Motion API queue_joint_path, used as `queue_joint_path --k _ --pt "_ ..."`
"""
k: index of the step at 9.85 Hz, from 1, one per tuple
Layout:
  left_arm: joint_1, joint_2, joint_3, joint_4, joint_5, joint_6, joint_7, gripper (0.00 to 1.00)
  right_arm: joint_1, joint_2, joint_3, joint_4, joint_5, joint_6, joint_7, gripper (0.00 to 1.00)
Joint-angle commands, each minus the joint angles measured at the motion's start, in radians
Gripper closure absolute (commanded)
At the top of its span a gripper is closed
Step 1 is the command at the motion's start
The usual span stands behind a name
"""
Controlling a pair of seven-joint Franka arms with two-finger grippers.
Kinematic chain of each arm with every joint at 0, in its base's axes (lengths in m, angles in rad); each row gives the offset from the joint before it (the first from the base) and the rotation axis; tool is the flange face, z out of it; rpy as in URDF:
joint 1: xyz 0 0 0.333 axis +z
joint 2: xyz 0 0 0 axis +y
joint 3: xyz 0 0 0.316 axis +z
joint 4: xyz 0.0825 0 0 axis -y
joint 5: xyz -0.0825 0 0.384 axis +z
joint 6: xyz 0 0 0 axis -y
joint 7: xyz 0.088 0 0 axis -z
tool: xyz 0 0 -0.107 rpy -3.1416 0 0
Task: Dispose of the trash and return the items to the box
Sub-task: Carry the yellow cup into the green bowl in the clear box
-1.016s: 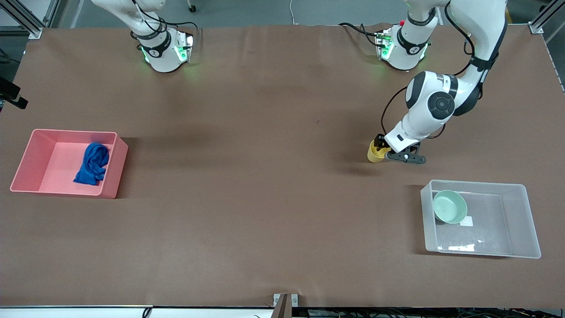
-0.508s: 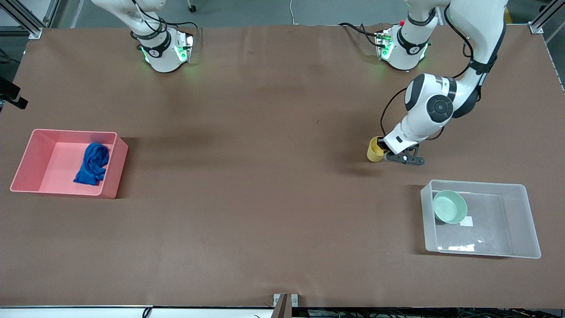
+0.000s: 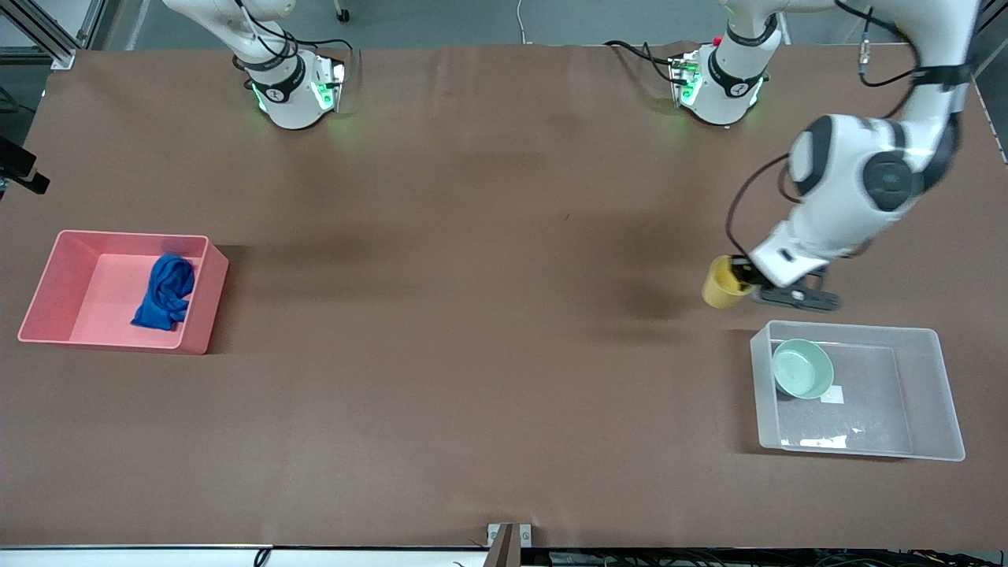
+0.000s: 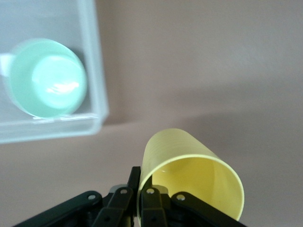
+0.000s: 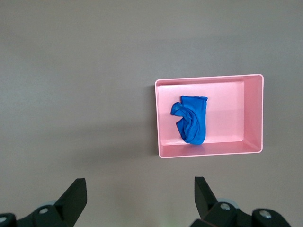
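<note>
My left gripper is shut on the rim of the yellow cup and holds it tilted in the air over the table beside the clear box. In the left wrist view the cup is pinched by its wall at my left gripper. The mint-green bowl lies in the box at the corner nearest the cup; it also shows in the left wrist view. The blue cloth lies in the pink bin. My right gripper is open and empty, high above the table.
The pink bin with the cloth stands at the right arm's end of the table. The clear box stands at the left arm's end, nearer the front camera. The right arm waits, raised out of the front view.
My left gripper has carried the yellow cup up off the table and toward the clear box. The right arm has not moved.
</note>
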Motion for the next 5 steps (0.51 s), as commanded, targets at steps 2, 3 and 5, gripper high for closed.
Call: queue_joint_path --k 2,3,5 --pt "0.003 0.202 0.114 0.239 0.018 -0.045 0.085 0.99 0.021 -0.002 -0.014 0.007 -0.011 -0.012 -0.002 0.00" --pt "0.003 0.265 0.138 0.316 0.013 -0.048 0.122 0.99 0.022 -0.001 -0.019 0.007 -0.010 -0.012 -0.002 0.00" --pt "0.008 0.380 0.181 0.427 0.004 -0.052 0.151 0.99 0.015 -0.001 -0.017 0.007 -0.010 -0.012 -0.003 0.00"
